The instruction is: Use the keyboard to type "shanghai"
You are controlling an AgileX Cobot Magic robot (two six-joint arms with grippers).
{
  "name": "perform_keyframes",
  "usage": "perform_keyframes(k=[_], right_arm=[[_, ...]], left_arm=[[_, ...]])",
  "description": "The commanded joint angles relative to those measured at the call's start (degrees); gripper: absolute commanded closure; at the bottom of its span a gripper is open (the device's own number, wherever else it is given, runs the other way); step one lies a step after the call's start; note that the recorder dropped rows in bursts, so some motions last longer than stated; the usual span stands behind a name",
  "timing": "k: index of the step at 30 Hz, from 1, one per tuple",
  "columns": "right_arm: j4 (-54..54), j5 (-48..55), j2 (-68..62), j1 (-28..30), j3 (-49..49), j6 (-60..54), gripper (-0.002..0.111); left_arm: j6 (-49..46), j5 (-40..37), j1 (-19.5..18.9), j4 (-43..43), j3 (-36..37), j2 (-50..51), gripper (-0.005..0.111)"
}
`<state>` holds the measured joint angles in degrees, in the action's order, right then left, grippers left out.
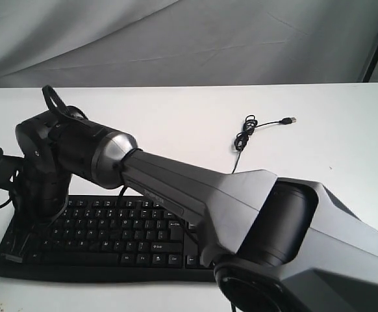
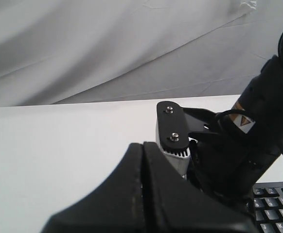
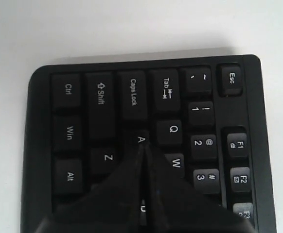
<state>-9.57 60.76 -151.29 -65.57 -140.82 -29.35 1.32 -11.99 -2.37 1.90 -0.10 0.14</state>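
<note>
the wide, flat black plastic keyboard (image 1: pixel 111 237) with white legends lies at the near left of the white table (image 1: pixel 176 110), its long edge along the table's near side. its thin black usb cable (image 1: pixel 246 133) runs off toward the far right, ends in a small coil, and has its plug lying loose on the table, well apart from the keys.

the keyboard looks stiff and light, so it could probably skate on the smooth table if pushed sideways. it needs no grasp. the safe contact is a short, straight-down press on the middle of one cap, since the caps are small, close together and springy, and an off-centre touch could catch a neighbour.

the right gripper (image 3: pixel 144 147), on the long grey arm (image 1: pixel 195 195) that reaches across from the near right to the keyboard's left end, has its two black fingers clenched into one blunt point, holding nothing. that point sits at the a key (image 3: pixel 140 139). whether it presses or only hovers cannot be told, nor which letter of the word this is.

the left gripper (image 2: pixel 142 148) is likewise clenched and empty, just beside the right arm's wrist, off the keyboard's left end.
</note>
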Motion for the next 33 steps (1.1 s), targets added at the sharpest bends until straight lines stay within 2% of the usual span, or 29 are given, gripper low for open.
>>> perform_keyframes(k=[1,23,33], right_arm=[[0.7,-0.6,-0.56,0.02,-0.28,0.21,0.108],[1.69,0.08,-0.69,0.42,-0.28,1.09,0.108],[8.65,8.53,7.11,1.1,-0.28,1.72,0.108]], left_arm=[[0.17,0.63,0.37,-0.02,0.1,-0.14,0.107],[0.17,0.63,0.37,-0.02,0.1,-0.14,0.107],[0.33,1.7,0.37,-0.4,0.1,-0.14,0.107]])
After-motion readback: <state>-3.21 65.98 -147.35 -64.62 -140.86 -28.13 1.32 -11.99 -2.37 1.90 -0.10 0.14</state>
